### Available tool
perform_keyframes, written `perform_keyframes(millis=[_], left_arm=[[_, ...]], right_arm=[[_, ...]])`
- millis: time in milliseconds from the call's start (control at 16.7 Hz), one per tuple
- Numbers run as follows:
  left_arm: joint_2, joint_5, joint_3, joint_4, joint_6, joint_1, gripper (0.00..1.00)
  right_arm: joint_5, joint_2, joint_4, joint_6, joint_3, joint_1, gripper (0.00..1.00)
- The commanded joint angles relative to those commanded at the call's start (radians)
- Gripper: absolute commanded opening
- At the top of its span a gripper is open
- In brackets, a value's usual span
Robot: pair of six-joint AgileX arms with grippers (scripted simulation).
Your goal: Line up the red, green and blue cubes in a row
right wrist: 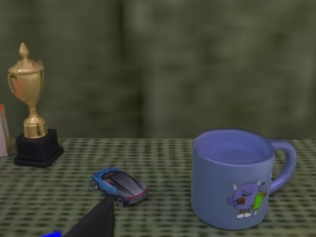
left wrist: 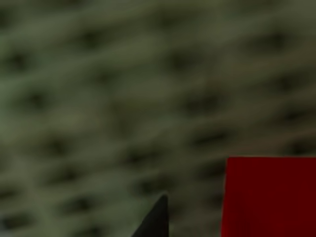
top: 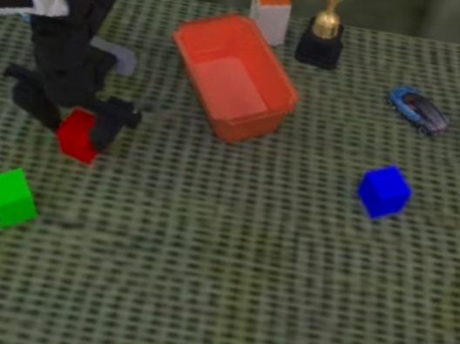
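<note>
Left fingers (top: pixel 86 123) | straddling red cube (top: pixel 78 135) | table's left

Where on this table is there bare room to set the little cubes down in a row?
The widest bare patch is the near half of the woven table, between the bright green cube and the deep blue cube. It is crowded at the far edge: orange rectangular tray, white box, gold trophy, blue toy car. The left gripper straddles the red cube.
</note>
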Motion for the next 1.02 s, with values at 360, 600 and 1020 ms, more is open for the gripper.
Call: perform_keyframes(millis=[360, 600, 1020], left_arm=[[0.0, 0.0, 0.0, 0.0, 0.0, 0.0, 0.0], [0.0, 0.0, 0.0, 0.0, 0.0, 0.0, 0.0], [-0.053, 0.004, 0.062, -0.086, -0.006, 0.011, 0.0]], right_arm=[[0.0, 0.0, 0.0, 0.0, 0.0, 0.0, 1.0], [0.0, 0.0, 0.0, 0.0, 0.0, 0.0, 1.0], [0.0, 0.0, 0.0, 0.0, 0.0, 0.0, 1.0]])
